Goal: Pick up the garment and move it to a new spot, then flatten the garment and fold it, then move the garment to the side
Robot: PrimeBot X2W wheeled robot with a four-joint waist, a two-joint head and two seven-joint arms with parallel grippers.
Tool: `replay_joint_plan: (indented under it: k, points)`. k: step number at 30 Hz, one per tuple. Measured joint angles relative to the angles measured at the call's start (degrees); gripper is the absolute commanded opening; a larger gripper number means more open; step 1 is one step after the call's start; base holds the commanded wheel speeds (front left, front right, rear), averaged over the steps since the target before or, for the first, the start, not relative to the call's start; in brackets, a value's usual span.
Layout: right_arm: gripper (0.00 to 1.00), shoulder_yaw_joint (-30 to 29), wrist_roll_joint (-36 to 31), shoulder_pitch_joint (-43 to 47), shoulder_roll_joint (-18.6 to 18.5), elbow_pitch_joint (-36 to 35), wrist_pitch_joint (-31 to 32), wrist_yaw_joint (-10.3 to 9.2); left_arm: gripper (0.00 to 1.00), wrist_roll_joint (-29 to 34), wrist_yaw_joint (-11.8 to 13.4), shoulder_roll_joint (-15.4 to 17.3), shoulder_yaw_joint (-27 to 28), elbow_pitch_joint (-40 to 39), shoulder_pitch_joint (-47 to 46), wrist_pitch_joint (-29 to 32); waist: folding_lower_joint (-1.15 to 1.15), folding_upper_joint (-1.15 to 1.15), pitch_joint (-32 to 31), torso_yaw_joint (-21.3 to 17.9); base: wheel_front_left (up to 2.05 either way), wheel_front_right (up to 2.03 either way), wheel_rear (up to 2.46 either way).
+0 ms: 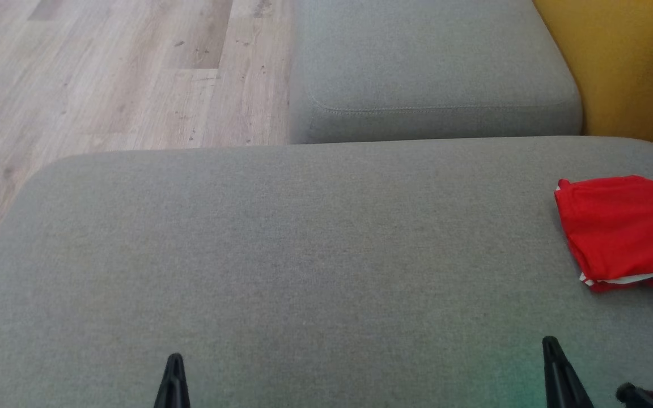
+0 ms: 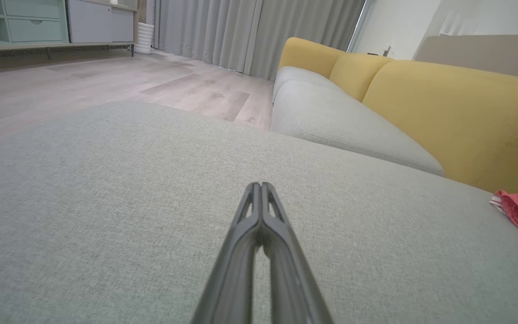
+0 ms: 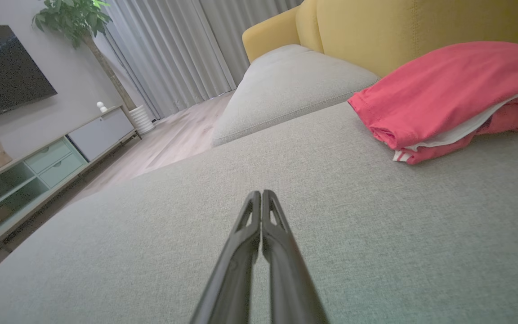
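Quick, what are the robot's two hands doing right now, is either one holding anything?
left hand: closed, holding nothing.
right hand: closed, holding nothing; the red garment lies apart from it on the sofa cushion.

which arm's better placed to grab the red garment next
Right. The red garment lies at the seat cushion's right edge, just ahead of the right gripper, whose fingers are shut and empty. The left gripper, also shut, sits far across the cushion, so it would likely need a long reach.
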Motion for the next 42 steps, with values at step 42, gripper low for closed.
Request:
replay_joint_plan:
  k: [42]
  points:
    - [0.00,-2.96,28.69,-7.77,-0.23,2.52,5.88,0.00,0.00,-29.54,-4.90,0.48,4.91,3.32,-7.03,6.04,0.00,0.00,2.63,-1.51,0.00,0.00,0.00]
